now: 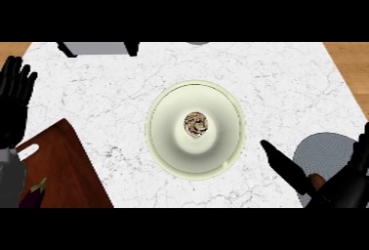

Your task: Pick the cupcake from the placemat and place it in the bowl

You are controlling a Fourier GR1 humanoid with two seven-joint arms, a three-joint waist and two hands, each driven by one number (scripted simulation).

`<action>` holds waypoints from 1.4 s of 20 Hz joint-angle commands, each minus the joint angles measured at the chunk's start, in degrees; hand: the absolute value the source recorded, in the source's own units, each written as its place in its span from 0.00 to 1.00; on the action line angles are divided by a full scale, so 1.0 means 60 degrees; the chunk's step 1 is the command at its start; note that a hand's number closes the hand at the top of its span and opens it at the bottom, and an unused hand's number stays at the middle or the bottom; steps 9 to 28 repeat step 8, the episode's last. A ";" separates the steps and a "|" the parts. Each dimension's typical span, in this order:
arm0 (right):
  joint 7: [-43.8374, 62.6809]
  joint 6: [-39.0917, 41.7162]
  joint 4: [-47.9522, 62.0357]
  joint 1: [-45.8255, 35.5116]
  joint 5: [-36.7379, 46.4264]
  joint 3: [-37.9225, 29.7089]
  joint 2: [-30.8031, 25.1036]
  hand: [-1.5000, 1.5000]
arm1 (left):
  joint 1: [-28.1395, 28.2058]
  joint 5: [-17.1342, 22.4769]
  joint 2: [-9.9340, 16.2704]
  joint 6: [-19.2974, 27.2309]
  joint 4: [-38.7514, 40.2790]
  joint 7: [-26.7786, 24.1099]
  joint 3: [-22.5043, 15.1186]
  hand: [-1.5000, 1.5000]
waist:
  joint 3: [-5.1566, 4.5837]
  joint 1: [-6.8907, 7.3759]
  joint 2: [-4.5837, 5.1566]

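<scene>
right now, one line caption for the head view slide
Cupcake sits in the bowl; open right hand over grey placemat, left hand resting.

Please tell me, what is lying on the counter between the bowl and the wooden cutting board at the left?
Nothing lies there. In the head view, the stretch between the bowl and the cutting board is bare white marble counter.

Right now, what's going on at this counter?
The cupcake already sits in the middle of the pale bowl on the marble counter. The right hand is open above the grey placemat, holding nothing. The left hand rests open at the left edge, fingers up. A wooden cutting board with a dark eggplant on it lies at the lower left. Placement looks done.
</scene>
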 commanded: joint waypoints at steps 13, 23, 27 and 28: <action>-0.2390 -0.2570 -0.3787 0.5775 -0.3552 0.0540 -0.2270 0.00 | 0.0407 -0.0022 -0.0102 0.0125 -0.0494 0.0218 0.0033 0.50 | 0.0022 -0.0101 -0.0047; -0.2390 -0.2570 -0.3787 0.5775 -0.3552 0.0540 -0.2270 0.00 | 0.0407 -0.0022 -0.0102 0.0125 -0.0494 0.0218 0.0033 0.50 | 0.0022 -0.0101 -0.0047; -0.2390 -0.2570 -0.3787 0.5775 -0.3552 0.0540 -0.2270 0.00 | 0.0407 -0.0022 -0.0102 0.0125 -0.0494 0.0218 0.0033 0.50 | 0.0022 -0.0101 -0.0047; -0.2390 -0.2570 -0.3787 0.5775 -0.3552 0.0540 -0.2270 0.00 | 0.0407 -0.0022 -0.0102 0.0125 -0.0494 0.0218 0.0033 0.50 | 0.0022 -0.0101 -0.0047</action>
